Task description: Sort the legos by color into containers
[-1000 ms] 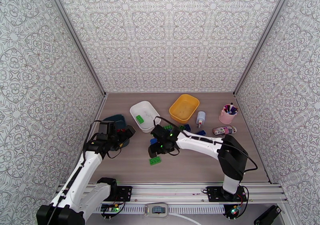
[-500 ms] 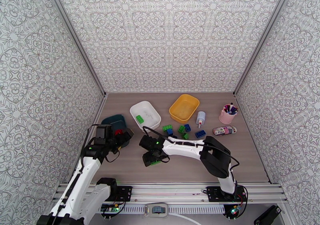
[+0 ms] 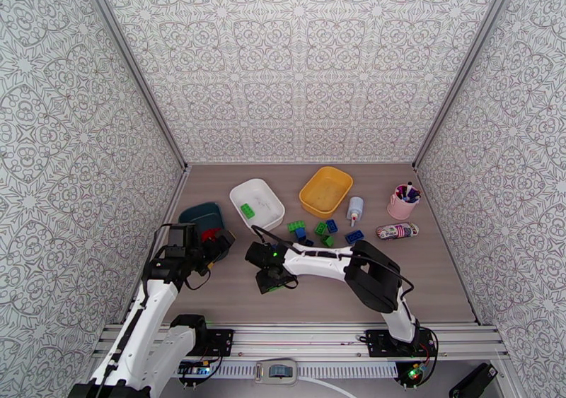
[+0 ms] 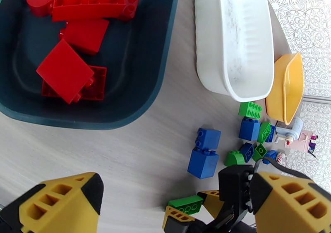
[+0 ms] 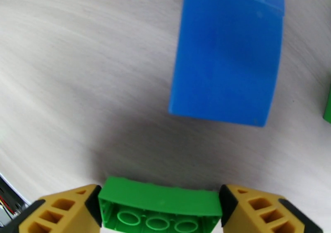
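My right gripper (image 5: 159, 207) is shut on a green lego (image 5: 159, 198), its yellow pads against both ends; the brick sits low over the wood. In the top view that gripper (image 3: 272, 279) is at the table's near middle. A blue lego (image 5: 227, 60) lies just beyond it. My left gripper (image 4: 173, 196) is open with nothing between its fingers, near the teal container (image 4: 124, 118), which holds several red legos (image 4: 82, 0). The white container (image 3: 267, 193) holds one green lego (image 3: 247, 211). The yellow container (image 3: 325, 191) stands behind a loose cluster of green and blue legos (image 3: 318, 231).
A small white bottle (image 3: 354, 210), a pink cup of pens (image 3: 403, 201) and a patterned pouch (image 3: 396, 231) stand at the right. Patterned walls close in the table on three sides. Bare wood lies along the near edge.
My right gripper swung left and nearer over the lone green lego and closed on it. My left gripper stayed near the teal container.
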Tool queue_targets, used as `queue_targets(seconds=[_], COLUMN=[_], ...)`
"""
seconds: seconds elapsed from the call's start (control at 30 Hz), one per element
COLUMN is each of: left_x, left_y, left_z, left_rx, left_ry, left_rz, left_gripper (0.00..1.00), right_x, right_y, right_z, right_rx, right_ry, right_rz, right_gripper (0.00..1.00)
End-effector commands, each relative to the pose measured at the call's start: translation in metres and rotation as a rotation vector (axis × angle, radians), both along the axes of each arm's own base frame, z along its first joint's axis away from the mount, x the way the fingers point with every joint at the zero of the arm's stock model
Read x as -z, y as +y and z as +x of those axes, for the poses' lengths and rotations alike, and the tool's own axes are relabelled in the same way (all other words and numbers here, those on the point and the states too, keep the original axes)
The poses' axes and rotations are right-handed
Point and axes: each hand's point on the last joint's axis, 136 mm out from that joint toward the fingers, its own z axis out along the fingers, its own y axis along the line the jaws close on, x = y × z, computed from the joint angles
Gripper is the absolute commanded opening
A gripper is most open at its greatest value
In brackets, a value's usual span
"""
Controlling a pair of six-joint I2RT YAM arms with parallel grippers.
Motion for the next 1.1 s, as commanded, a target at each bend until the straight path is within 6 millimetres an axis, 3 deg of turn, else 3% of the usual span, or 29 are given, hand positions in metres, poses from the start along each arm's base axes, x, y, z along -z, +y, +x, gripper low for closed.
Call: queue_targets(seconds=[0.0, 0.27, 0.43, 0.63, 0.9, 1.07], left_x=[0.006, 0.009, 0.012, 0.020, 0.029, 0.043], left_y=[0.000, -0.007, -0.019, -0.047, -0.098, -0.116], left_z=[-0.005, -0.005, -0.002, 0.002, 0.010, 0.008], left_rx=[0.011, 0.024, 0.051, 0.105, 0.194, 0.230], left_ry=[0.014, 0.014, 0.008, 0.006, -0.016, 0.013], left_rz=[-0.006, -0.032, -0.053, -0.070, -0.088, -0.081], left_gripper=[0.99, 0.99, 0.99, 0.99, 0.95, 0.92], right_x=[0.006, 0.000, -0.018, -0.049, -0.088, -0.120], right_y=[0.001, -0.006, -0.016, -0.035, -0.054, -0.048], right_z=[0.001, 0.003, 0.013, 0.033, 0.087, 0.130], right_rx=[0.011, 0.025, 0.053, 0.102, 0.207, 0.237], right_ry=[-0.014, -0.040, -0.057, -0.080, -0.062, -0.077], right_rz=[-0.021, -0.019, 0.031, 0.107, 0.295, 0.405], right_gripper=[0.72, 0.63, 0.60, 0.59, 0.57, 0.57])
